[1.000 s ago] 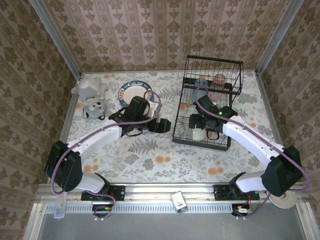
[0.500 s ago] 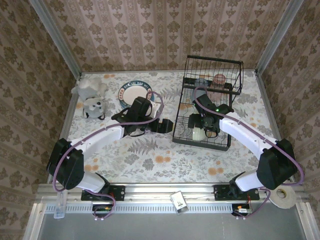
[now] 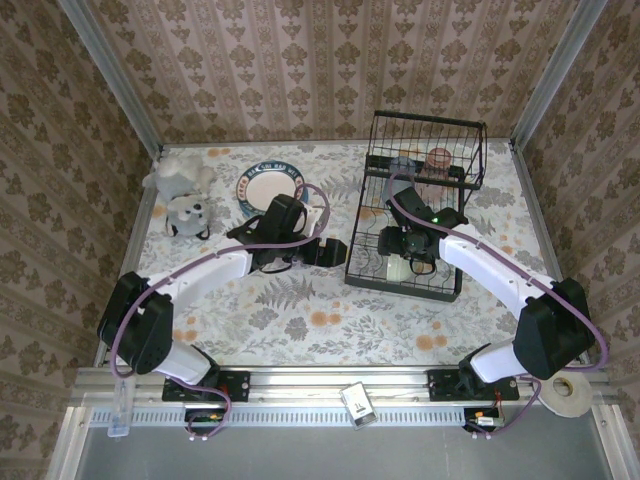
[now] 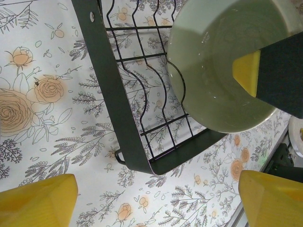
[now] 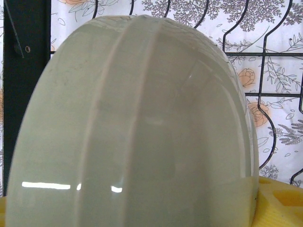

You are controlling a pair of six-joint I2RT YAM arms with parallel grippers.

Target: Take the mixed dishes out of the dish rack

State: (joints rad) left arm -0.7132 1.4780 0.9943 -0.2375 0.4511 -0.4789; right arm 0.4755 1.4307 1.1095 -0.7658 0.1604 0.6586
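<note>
The black wire dish rack (image 3: 455,215) stands at the right rear of the table. Low inside it, my right gripper (image 3: 408,250) holds the pale green bowl (image 3: 397,268) across its body. In the left wrist view one of its yellow pads (image 4: 246,72) shows in front of the bowl (image 4: 218,61). The bowl's outer wall (image 5: 137,127) looms close in the right wrist view. My left gripper (image 3: 327,250) hangs open beside the rack's left front corner (image 4: 142,156), holding nothing. A teal-rimmed plate (image 3: 270,184) lies on the table. A bluish cup (image 3: 401,169) and a pink cup (image 3: 438,160) sit on the upper shelf.
A grey plush toy (image 3: 185,200) lies at the far left rear. Patterned walls close in the table on three sides. Open floral tabletop (image 3: 330,320) stretches across the front between the two arms.
My right arm has come down slightly and its gripper has closed on the bowl. The left gripper has edged slightly toward the rack.
</note>
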